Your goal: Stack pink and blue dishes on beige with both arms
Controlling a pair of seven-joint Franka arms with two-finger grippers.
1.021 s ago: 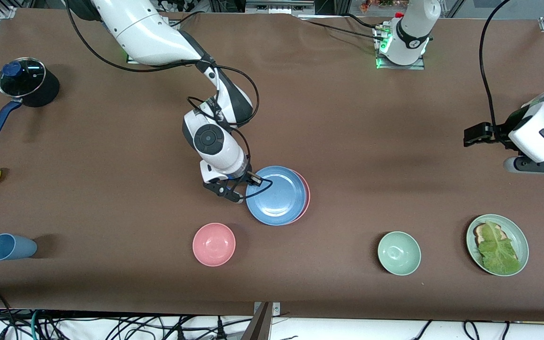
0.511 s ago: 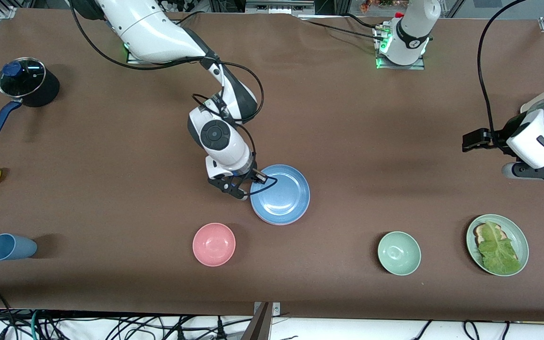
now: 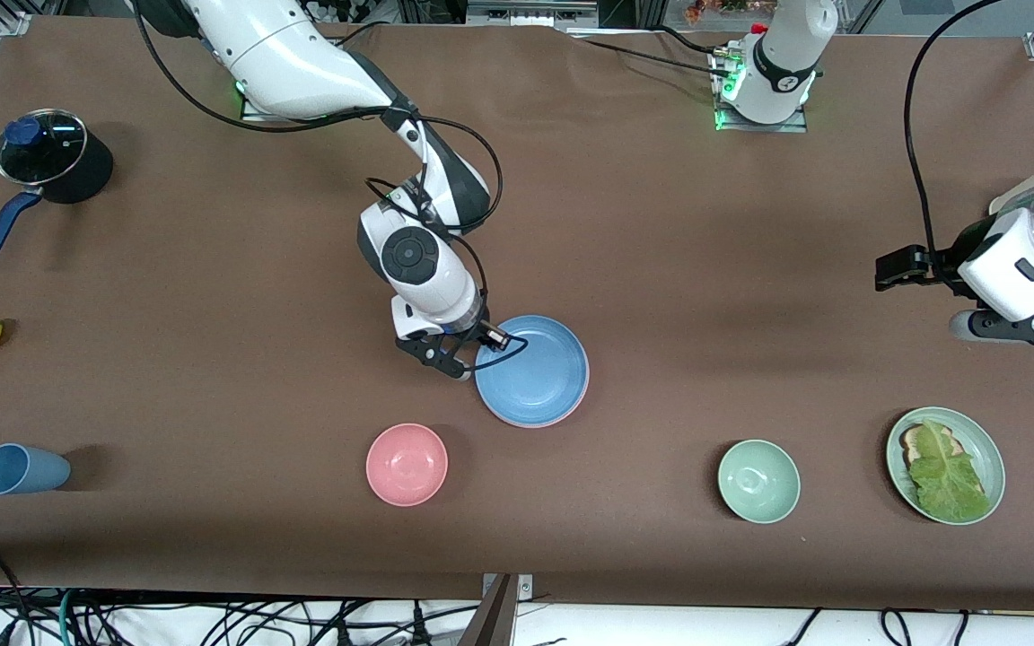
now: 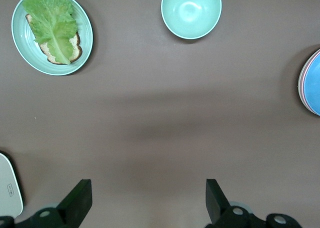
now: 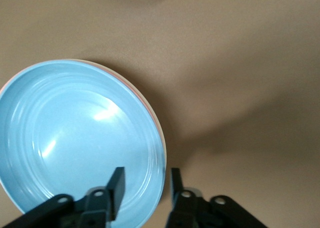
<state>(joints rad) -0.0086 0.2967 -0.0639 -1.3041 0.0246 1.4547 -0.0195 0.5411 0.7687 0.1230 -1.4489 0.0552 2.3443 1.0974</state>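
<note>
A brown cloth-covered table (image 3: 661,224) carries the work, with both robot bases along the edge farthest from the front camera. Near the middle of the table the blue plate (image 3: 531,371) lies on top of the pink plate (image 3: 582,395), of which only a thin salmon rim shows around the edge. The right wrist view shows that same pink line under the blue rim and a pale edge below it, which could be the beige plate, though this cannot be confirmed. The plates sit nearly concentric, so the stack appears essentially made.

The right gripper (image 3: 461,352) is down at the blue plate's rim, on the side toward the right arm's end of the table. In the right wrist view its fingers (image 5: 116,187) straddle the rim with a narrow gap between them; one is over the plate's inside, the other outside. They have just let go of the rim. The judgement is that this is the release stage.

The left gripper (image 4: 148,200) hangs over bare table toward the left arm's end, jaws wide apart and empty; that arm waits. The green bowl (image 3: 758,481) and lettuce plate (image 3: 985,447) lie nearer the camera, untouched.
</note>
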